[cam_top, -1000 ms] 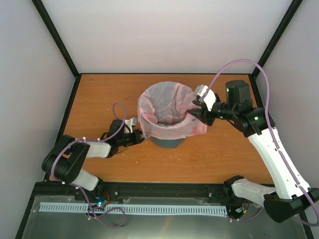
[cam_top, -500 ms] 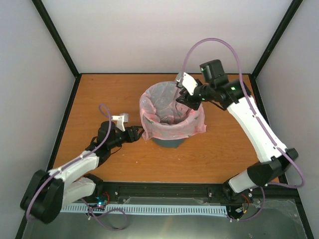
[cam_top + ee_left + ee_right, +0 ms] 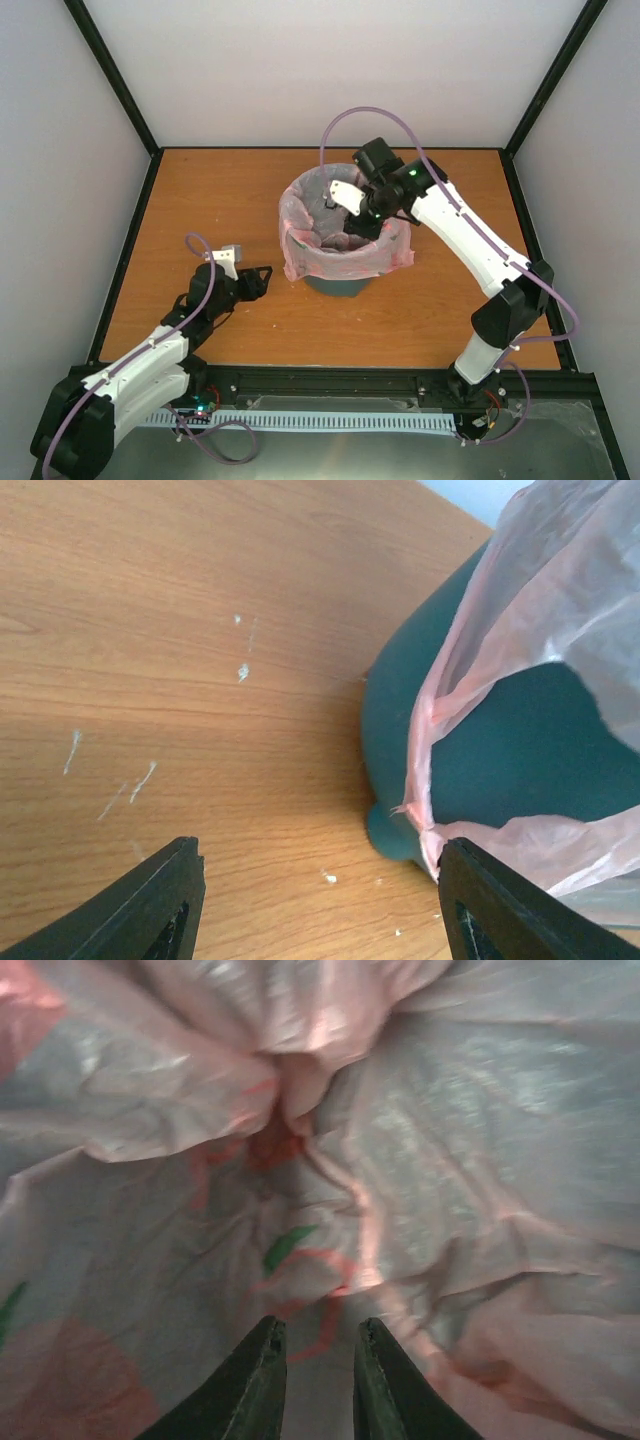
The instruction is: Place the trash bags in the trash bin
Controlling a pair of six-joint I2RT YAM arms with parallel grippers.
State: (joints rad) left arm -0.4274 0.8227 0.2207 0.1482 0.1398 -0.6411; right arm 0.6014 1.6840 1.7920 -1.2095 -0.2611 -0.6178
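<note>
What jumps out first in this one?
The pink bag is draped over the rim of the teal bin in the middle of the table, lining it. The right gripper reaches down into it, fingers a narrow gap apart above crumpled plastic. The left gripper sits open, low over the table, left of the bin and clear of it.

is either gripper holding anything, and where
Left gripper is open, holding nothing. Right gripper sits inside the pink bag, jaws nearly together; a pinch cannot be told.
</note>
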